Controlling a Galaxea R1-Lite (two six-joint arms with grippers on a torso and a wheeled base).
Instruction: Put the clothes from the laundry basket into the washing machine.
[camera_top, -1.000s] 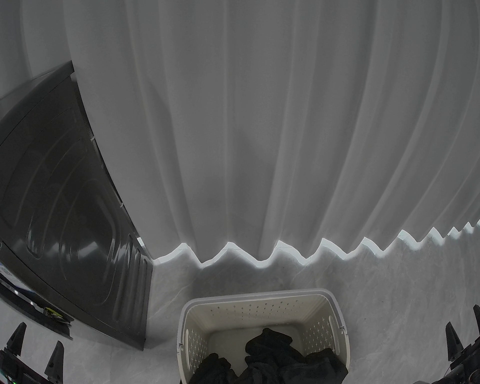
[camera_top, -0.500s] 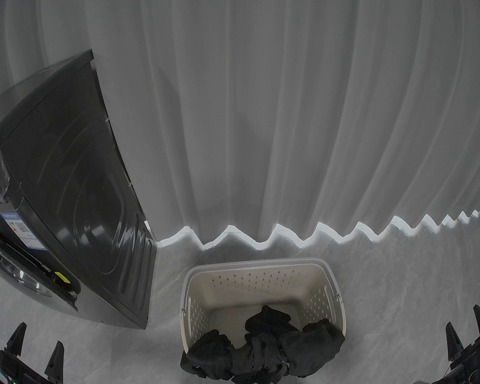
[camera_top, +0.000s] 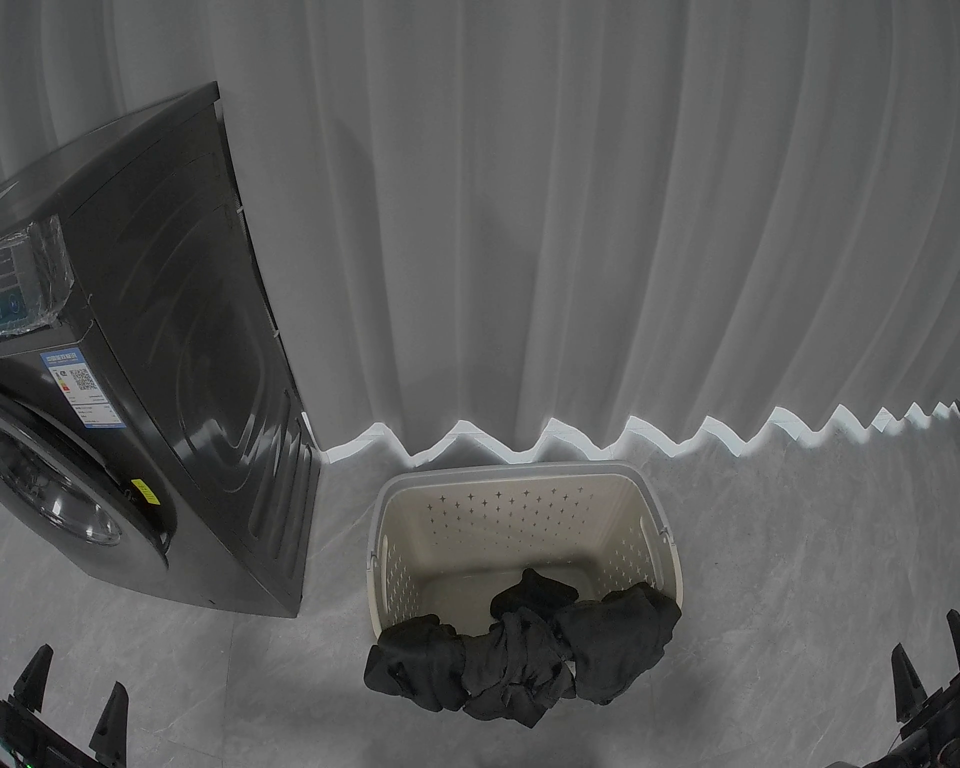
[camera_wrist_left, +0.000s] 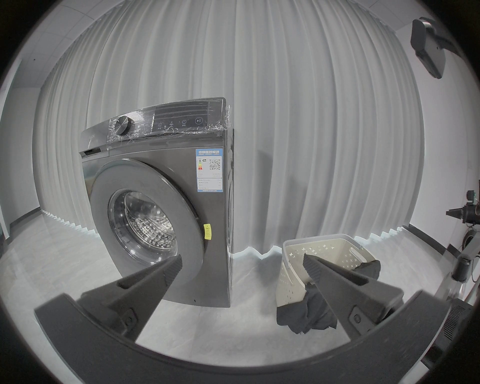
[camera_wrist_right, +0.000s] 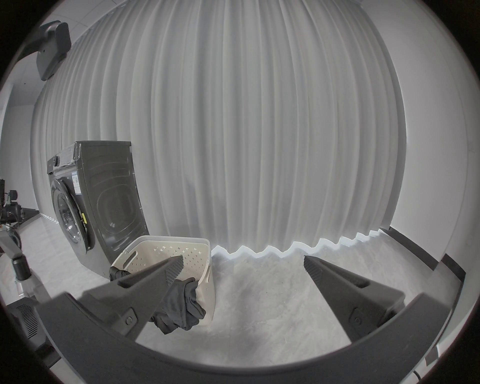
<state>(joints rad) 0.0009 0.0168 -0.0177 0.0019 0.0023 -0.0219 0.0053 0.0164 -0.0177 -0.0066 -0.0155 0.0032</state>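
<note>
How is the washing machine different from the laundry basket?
The washing machine is dark grey; the laundry basket is pale cream. The washing machine is much taller than the laundry basket. The laundry basket is open on top, with dark clothes hanging over its near rim; the washing machine's round door looks shut. Both stand on the floor by the white curtain.

One washing machine (camera_top: 170, 380), one laundry basket (camera_top: 520, 515), one heap of dark clothes (camera_top: 520, 660), one curtain (camera_top: 600, 200)
</note>
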